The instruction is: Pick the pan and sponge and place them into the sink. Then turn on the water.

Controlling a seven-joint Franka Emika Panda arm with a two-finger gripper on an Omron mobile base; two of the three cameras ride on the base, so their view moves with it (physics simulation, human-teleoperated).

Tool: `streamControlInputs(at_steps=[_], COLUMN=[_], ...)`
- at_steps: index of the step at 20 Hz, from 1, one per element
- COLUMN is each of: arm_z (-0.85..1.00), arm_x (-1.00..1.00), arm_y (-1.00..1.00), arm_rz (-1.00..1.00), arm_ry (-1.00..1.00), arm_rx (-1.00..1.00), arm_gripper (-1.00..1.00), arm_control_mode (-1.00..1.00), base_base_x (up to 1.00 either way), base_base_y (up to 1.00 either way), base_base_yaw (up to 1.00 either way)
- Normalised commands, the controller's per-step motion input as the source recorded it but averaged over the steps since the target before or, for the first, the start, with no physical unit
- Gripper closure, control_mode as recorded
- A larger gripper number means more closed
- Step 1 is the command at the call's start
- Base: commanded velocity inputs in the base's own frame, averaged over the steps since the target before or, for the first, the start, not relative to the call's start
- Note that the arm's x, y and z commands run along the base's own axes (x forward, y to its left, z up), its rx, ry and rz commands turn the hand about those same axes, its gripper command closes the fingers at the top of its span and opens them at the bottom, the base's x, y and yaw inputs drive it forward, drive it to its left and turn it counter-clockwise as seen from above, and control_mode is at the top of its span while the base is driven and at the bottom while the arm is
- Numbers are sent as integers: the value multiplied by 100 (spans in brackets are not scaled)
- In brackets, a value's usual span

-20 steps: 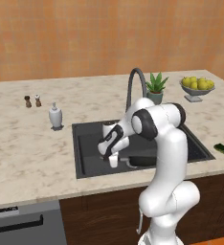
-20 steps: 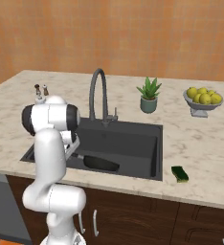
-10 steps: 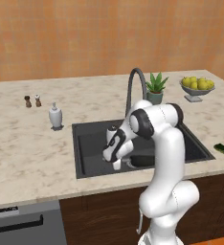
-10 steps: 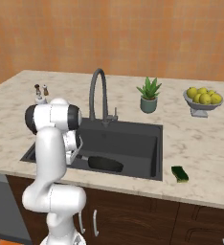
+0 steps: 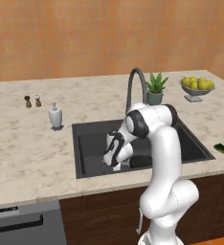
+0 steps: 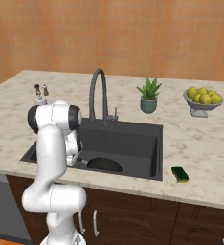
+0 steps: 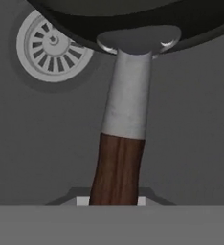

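Dark wooden handle of the pan (image 7: 117,170) sits between the gripper (image 5: 115,160) fingers, clamped narrow on it, low inside the sink (image 5: 87,143) beside the drain (image 7: 51,45). Sponge (image 6: 179,173) lies on the counter right of the sink.

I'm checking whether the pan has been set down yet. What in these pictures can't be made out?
- Fingertips on the pan handle: hand view, cut off by the bottom edge.
- Gripper: left base view, too small to show the jaws.
- Pan touching the sink floor or not: right base view, partly behind the arm.
- Sponge detail: too small.
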Motion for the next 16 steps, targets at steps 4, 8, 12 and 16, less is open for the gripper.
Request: streamControlInputs(at_steps=[4, 8, 12, 16], arm_z=[-14, -4, 1, 46], arm_x=[17, 9, 0, -5], arm_y=[16, 8, 0, 0], arm_rz=[-2, -2, 0, 0], arm_ry=[1, 1, 0, 0], arm_rx=[0, -1, 0, 0], arm_gripper=[-100, -100, -100, -100], arm_control_mode=[-100, -100, -100, -100], base_base_x=[0, 0, 0, 0], base_base_y=[0, 0, 0, 0], base_base_yaw=[0, 0, 0, 0])
